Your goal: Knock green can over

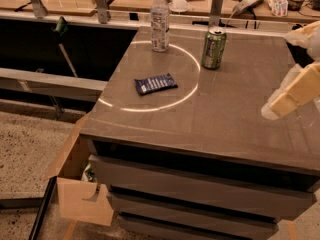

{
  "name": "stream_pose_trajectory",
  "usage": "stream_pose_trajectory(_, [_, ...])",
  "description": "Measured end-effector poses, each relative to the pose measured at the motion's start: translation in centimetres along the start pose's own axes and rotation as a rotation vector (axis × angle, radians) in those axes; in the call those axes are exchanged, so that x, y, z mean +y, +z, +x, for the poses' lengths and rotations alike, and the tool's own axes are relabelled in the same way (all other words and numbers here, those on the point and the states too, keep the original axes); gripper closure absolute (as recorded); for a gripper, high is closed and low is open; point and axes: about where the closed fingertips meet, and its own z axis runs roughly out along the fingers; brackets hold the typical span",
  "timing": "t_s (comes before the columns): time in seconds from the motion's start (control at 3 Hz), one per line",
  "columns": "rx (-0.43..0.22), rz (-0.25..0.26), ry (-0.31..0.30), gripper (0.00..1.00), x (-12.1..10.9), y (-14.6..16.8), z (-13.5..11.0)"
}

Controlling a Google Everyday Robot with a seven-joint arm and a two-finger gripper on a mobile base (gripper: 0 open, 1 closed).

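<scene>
We see warm, dim light from above. A bright ring of glare (198, 79) curves across the table (225, 129); the gripper (295, 94) glows pale at the right edge.

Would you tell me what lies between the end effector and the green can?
Only bare tabletop, seen in the camera view; the end effector hangs at the right edge.

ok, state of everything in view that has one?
Green aluminium drink can: upright, not yet knocked over.
Clear plastic bottle with white cap: upright, capped.
Dark blue snack packet: lying flat.
Gripper: at far right, apart from the can.
Brown cardboard box on the floor: flaps open.
</scene>
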Motion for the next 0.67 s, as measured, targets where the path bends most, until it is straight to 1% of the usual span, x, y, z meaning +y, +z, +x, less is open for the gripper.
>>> stream_pose_trajectory(0.33, [-0.181,0.086,0.068,0.0,-2.8,-0.1,0.6])
stream_pose_trajectory(0.67, [-0.355,0.175,0.105,0.0,-7.6,0.7,0.7])
